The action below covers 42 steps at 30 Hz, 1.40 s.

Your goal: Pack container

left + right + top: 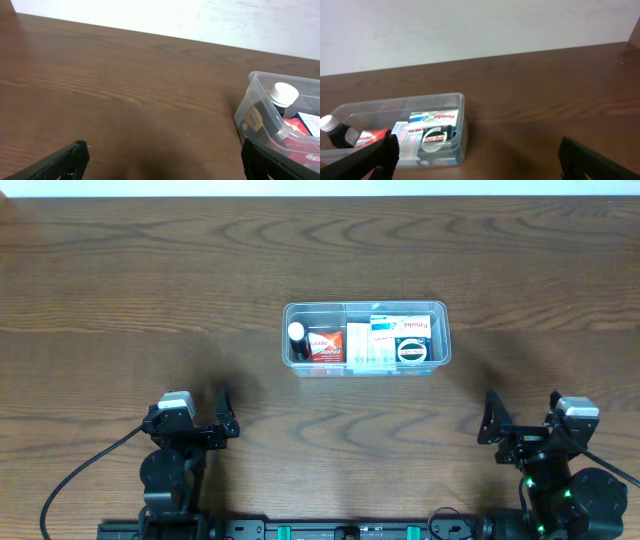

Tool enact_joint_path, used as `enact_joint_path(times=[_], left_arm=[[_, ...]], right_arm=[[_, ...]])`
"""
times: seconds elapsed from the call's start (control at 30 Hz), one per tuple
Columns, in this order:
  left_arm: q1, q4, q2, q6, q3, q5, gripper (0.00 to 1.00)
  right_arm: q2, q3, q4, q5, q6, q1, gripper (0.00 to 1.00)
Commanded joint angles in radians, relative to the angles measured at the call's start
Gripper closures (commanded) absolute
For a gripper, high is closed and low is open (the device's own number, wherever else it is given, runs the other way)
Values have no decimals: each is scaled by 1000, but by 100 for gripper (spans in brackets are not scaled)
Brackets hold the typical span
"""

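The clear plastic container (441,310) stands at the table's middle. Inside lie a dark bottle with a white cap (297,340), a red packet (325,345), white and blue boxes (372,340) and a black round tin (412,349). It also shows in the left wrist view (260,80) and in the right wrist view (460,102). My left gripper (222,412) is open and empty at the near left, well short of the container. My right gripper (522,412) is open and empty at the near right, also apart from it.
The brown wooden table (120,300) spreads bare around the container. A white wall (470,25) runs behind the table's far edge. The arm bases stand along the near edge.
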Motion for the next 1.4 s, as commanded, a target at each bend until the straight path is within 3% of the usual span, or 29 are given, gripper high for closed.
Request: enact_joint_path(times=[0.0, 0.33, 0.53, 0.67, 0.93, 1.37], left_arm=[[0, -29, 4, 16, -16, -38, 2], [0, -24, 4, 16, -16, -37, 2], [0, -13, 4, 13, -16, -34, 2], [0, -13, 4, 13, -16, -34, 2], [0, -17, 4, 14, -16, -35, 2], [0, -32, 4, 14, -16, -38, 2]], right_arm=[[2, -25, 19, 5, -11, 8, 1], [2, -263, 427, -253, -11, 8, 1], [2, -440, 632, -290, -11, 8, 1], [2, -510, 673, -287, -11, 8, 1], [2, -509, 572, -139, -11, 8, 1], [2, -509, 555, -135, -11, 8, 1]])
